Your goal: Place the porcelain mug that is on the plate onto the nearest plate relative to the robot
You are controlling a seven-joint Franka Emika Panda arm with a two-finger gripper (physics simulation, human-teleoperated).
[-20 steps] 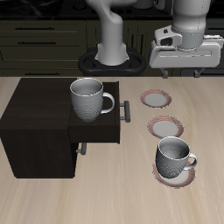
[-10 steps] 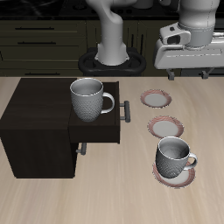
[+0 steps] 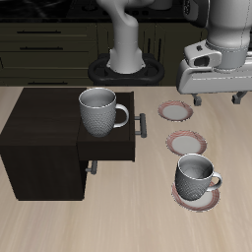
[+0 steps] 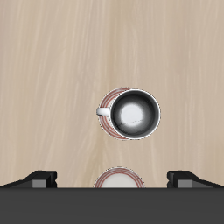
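Jaws spread wide and empty, the gripper point(image 3: 218, 98) hangs high above the table's back. The porcelain mug point(image 4: 136, 113) sits upright on the plate point(image 3: 200, 194) toward the front edge, well below and forward; nearest plate point(image 3: 176, 111) waits empty.

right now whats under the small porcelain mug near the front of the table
The porcelain mug stands on a plate with a pinkish-brown striped rim. Only part of that rim shows around the mug's base; the plate's white centre is partly covered by the mug.
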